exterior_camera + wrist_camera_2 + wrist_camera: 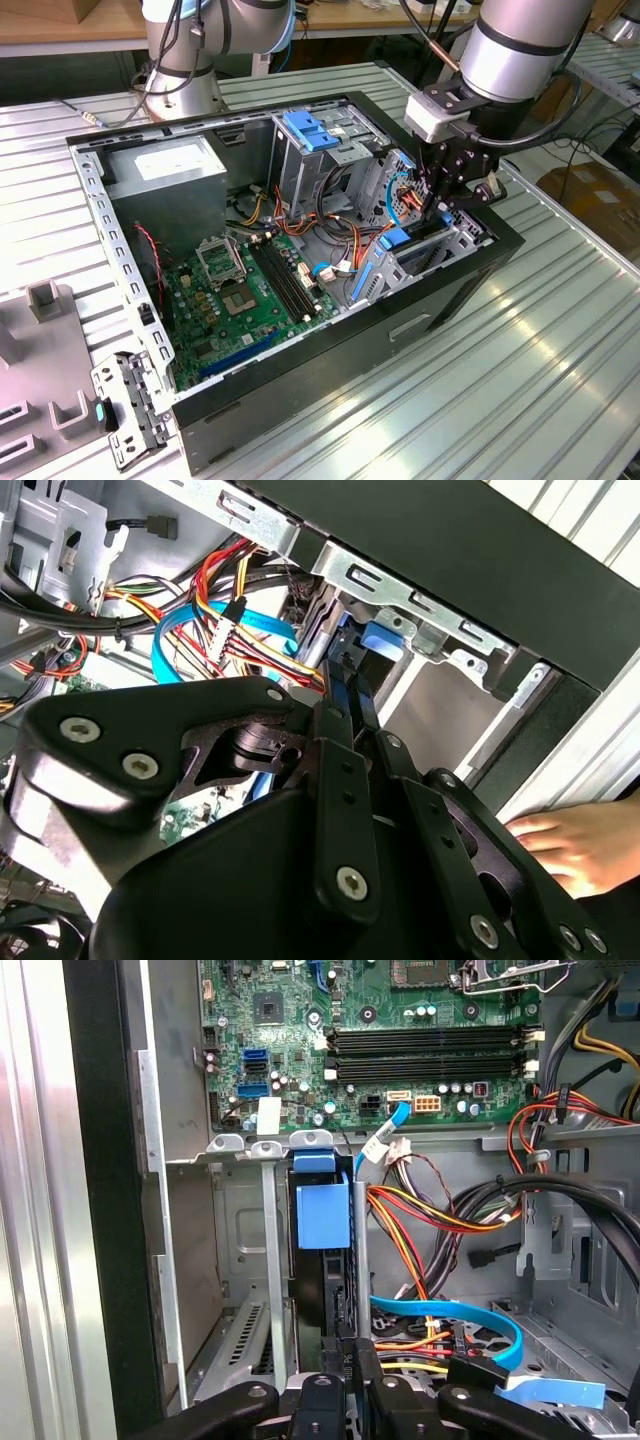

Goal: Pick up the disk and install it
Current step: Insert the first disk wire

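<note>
Installation is the step in hand, judging by how deep the arm reaches into the open computer case (330, 400) on the counter (520, 380). Farthest from the jaws, on the exterior view's left, sits the power-supply box (165, 170), with the motherboard (245, 290) lying between it and the jaws. Nearer stands the tall metal cage with its blue latch (305, 130), and a bundle of coloured cables (340, 225) runs just beside the jaws.

The jaws themselves are lowered into the drive bay (272, 1260) at the case's front corner. They appear clenched on the disk (325, 1290), which stands on edge directly ahead of them, slotted between the bay's metal walls with its light-blue rail tab at the far end. The disk looks partly or mostly seated; how far it still has to travel cannot be told.

Seating it fully would call for a straight push along the bay's guides, keeping the light-blue data cable (450, 1312) beside the jaws from snagging. On the far side of the case wall, in the second wrist view, a person's hand (575, 845) rests on the counter near the jaws, so care is warranted.
</note>
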Robot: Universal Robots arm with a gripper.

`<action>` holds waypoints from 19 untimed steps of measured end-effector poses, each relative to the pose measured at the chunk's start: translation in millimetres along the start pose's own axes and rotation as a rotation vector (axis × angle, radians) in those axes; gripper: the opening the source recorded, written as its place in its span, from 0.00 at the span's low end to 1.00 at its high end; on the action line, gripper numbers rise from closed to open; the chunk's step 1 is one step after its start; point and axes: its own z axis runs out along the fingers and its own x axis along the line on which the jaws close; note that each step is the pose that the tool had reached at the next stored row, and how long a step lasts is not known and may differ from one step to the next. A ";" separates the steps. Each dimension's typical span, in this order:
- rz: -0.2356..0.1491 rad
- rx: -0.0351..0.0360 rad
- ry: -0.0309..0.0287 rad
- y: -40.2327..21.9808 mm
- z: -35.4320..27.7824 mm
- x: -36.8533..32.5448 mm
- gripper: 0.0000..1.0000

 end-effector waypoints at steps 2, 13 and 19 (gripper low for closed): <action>0.000 -0.0001 -0.0008 0.0 0.6 0.0 0.16; -0.006 -0.0004 -0.0079 -0.3 2.3 0.0 0.16; -0.003 -0.0025 -0.0416 0.3 8.7 2.1 0.16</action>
